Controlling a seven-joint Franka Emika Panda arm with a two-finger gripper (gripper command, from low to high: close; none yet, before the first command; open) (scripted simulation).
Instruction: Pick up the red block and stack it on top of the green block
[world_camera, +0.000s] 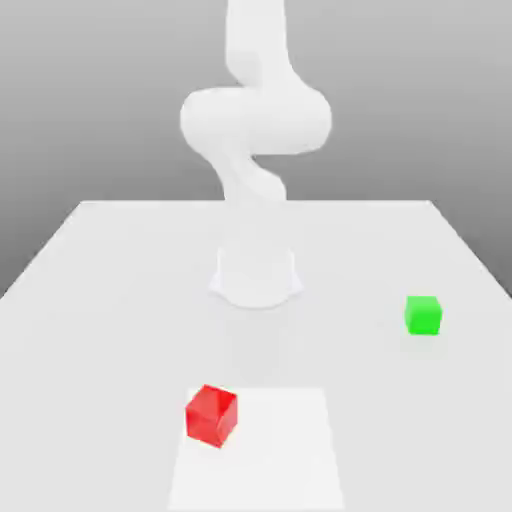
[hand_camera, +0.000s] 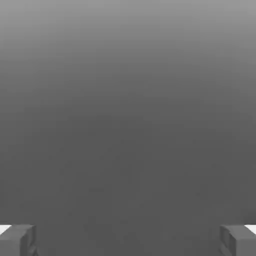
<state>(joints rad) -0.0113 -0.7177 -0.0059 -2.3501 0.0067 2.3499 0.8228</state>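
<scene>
Standing before the white surface (world_camera: 120, 270), I see the red block (world_camera: 211, 414) resting near the front, at about 7 o'clock from the base of the arm (world_camera: 256, 276), turned so that one corner points toward me. The green block (world_camera: 423, 314) sits well apart from it, at about 4 o'clock from the base, toward the exterior view's right. Both blocks lie free, with nothing touching them.

The end effector (hand_camera: 128, 240) is spread wide: its two grey fingertips (hand_camera: 17, 240) stand far from each other at the edges of the hand view, with only grey background between them, and nothing is held.

I judge the step in hand is the approach to the red block. To do it well, the arm should bring the end effector straight above the block, rotate the wrist so the fingers face two flat sides and not the corners, then descend slowly before closing.
</scene>
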